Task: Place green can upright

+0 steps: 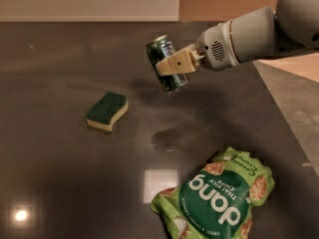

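Currently tool (168,66) clamps green can (162,50) mid-body, can tilted, above table (60,173).

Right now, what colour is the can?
Dark green can, silver top, in gripper above table; camera view.

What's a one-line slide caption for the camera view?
Hand grips the green can, slightly tilted, above the dark table; sponge and dang bag lie nearby.

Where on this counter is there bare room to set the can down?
The gripper, holding the green can, hangs over bare counter between the sponge and the right edge. The whole stretch left of the sponge is bare too. Front right is crowded by the snack bag.
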{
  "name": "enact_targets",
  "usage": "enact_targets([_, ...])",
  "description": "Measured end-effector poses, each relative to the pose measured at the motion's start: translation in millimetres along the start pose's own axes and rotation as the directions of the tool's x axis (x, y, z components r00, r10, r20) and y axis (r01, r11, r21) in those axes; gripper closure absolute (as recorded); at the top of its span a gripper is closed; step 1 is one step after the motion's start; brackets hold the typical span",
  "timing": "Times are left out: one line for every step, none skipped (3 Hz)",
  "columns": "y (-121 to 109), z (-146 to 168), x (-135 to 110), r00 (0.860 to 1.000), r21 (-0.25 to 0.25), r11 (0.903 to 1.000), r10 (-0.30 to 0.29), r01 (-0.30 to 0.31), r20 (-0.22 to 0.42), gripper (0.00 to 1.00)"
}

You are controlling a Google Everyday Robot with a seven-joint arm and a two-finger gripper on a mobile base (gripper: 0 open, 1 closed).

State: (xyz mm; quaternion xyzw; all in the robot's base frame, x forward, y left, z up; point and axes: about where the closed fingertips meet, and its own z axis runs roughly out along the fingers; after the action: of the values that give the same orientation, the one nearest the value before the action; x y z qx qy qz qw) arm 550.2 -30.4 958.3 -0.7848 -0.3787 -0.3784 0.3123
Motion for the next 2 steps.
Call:
enact_targets([-1.1,0.7,0.3,1.0,0.005,0.9997,-0.023,0.023,-0.002,1.0])
enact_targets([-0.9,1.7,-0.2,1.0,-0.001,0.9997,-0.026,0.026,-0.005,1.0])
